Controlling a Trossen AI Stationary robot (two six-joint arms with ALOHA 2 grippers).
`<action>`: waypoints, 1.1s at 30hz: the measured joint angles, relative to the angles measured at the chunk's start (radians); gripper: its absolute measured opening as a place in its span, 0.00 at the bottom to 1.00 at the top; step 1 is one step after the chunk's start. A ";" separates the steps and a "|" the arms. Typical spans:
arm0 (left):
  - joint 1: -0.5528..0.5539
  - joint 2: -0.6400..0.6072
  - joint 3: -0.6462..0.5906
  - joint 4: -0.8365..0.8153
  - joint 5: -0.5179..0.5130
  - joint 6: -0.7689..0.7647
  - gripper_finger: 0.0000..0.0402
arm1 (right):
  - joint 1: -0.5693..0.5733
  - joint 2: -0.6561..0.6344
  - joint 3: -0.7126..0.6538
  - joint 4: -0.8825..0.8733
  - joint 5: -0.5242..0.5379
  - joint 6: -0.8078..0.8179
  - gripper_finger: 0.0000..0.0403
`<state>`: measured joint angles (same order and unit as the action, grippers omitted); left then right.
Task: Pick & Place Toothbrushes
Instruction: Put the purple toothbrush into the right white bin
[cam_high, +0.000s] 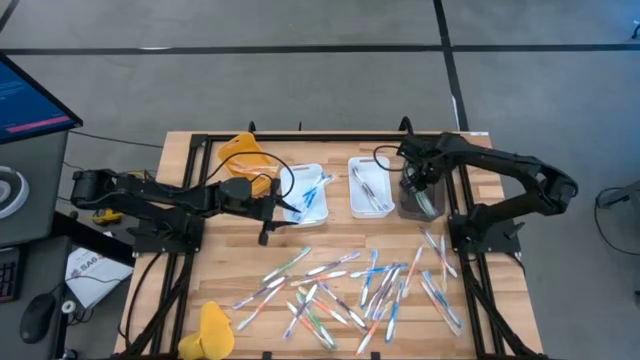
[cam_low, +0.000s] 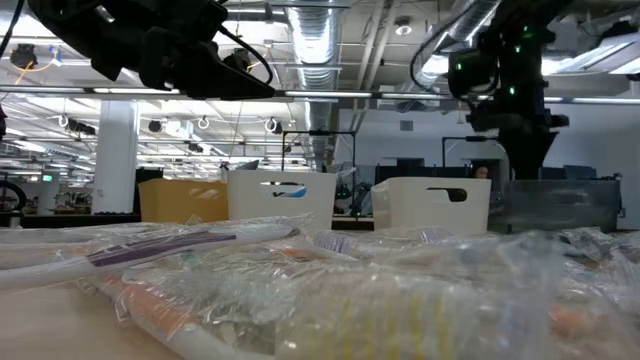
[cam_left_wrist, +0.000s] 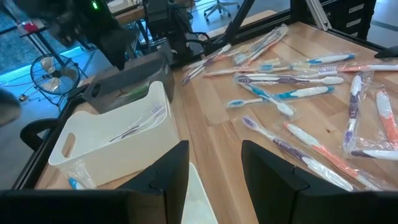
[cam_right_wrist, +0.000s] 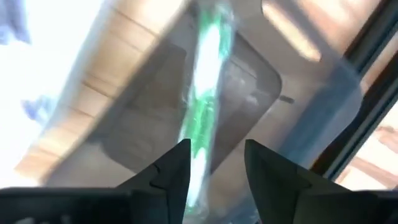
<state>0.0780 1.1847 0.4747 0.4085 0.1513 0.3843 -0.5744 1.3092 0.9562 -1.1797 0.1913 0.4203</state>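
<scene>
— Where's the right gripper (cam_high: 418, 186) at?

— Over the dark tray (cam_high: 420, 203), at the far right of the row of trays. Its wrist view looks down into that tray, and a green-handled toothbrush (cam_right_wrist: 204, 93) in a clear wrapper shows there, running between the two fingers (cam_right_wrist: 168, 171) and on into the tray.

— Pinching it?

— The fingers stand apart with a gap between them; whether either one touches the brush I cannot tell (the brush is a streak there).

— And the left gripper (cam_high: 268, 205)?

— Beside the left white tray (cam_high: 310, 195), which has blue-handled brushes in it. Its fingers (cam_left_wrist: 171, 171) are spread, with nothing between them.

— The rest of the toothbrushes (cam_high: 350, 285)?

— Scattered loose on the wooden table (cam_high: 200, 280), near side, mostly centre and right, many in wrappers. A few lie in the middle white tray (cam_high: 368, 187). A yellow tray (cam_high: 240, 152) stands at the far left, and another yellow thing (cam_high: 215, 328) at the near left edge
</scene>
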 joint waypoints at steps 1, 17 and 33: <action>0.000 0.000 0.000 0.000 0.000 0.000 0.35 | 0.012 -0.014 0.018 -0.007 -0.004 0.009 0.35; 0.000 0.000 0.000 -0.028 0.000 -0.030 0.35 | 0.663 -0.275 -0.032 -0.002 -0.062 0.573 0.29; 0.000 0.000 0.000 -0.013 0.000 -0.031 0.35 | 1.220 -0.163 -0.234 0.222 0.001 1.126 0.29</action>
<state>0.0780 1.1847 0.4747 0.3956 0.1516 0.3538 0.6455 1.1459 0.7224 -0.9577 0.1923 1.5458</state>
